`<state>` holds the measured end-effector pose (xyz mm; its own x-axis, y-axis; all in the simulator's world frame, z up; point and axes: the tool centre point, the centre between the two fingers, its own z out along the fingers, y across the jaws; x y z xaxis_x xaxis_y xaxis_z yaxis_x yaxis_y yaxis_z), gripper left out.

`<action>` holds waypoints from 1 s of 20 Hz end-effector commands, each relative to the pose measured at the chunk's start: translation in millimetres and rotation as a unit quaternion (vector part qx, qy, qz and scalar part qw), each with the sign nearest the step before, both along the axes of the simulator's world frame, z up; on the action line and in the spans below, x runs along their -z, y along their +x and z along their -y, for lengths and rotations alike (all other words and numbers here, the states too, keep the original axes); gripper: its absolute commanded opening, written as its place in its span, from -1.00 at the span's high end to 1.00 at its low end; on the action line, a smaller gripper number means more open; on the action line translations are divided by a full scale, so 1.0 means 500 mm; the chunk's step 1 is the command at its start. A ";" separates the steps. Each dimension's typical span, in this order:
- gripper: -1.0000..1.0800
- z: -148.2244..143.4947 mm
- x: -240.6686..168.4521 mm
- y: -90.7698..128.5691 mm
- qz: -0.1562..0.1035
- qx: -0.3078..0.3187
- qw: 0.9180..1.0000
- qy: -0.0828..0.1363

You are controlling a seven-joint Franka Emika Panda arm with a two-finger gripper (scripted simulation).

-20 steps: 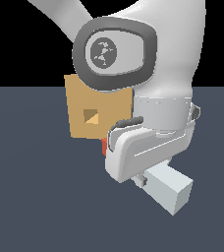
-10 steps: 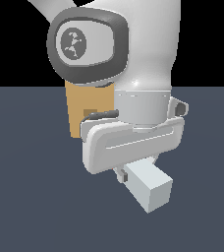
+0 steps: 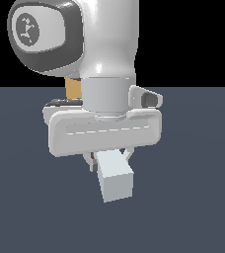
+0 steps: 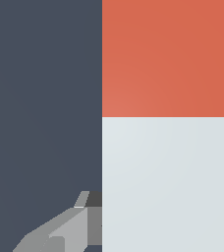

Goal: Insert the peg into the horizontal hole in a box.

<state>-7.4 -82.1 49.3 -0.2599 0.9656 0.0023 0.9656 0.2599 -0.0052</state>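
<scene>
the exterior view shows the white arm filling the upper middle of the frame, hiding all but a thin tan sliver of the box (image 3: 73, 88) just left of the wrist column; the hole cannot be seen. the pale grey square end of the peg (image 3: 115, 178) pokes out below the gripper (image 3: 109, 155), at lower centre. the wrist view shows the peg's two colours, matte red over flat grey-white, filling the right half of that picture, with one grey finger (image 4: 70, 229) touching its edge. the claw is closed narrowly on the peg, its fingers showing below the smooth, rounded hand housing. the floor (image 3: 193, 197) is plain dark slate.
</scene>
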 end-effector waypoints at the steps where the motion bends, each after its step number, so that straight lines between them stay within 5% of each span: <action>1: 1.00 -0.008 -0.014 -0.027 0.003 0.029 1.000 0.000; 11: 1.00 -0.056 -0.051 -0.137 0.003 0.142 0.990 0.000; 20: 1.00 -0.096 -0.072 -0.190 0.003 0.203 0.979 -0.001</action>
<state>-100.4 -36.8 82.0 0.1280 0.9918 0.0002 0.9918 -0.1280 -0.0047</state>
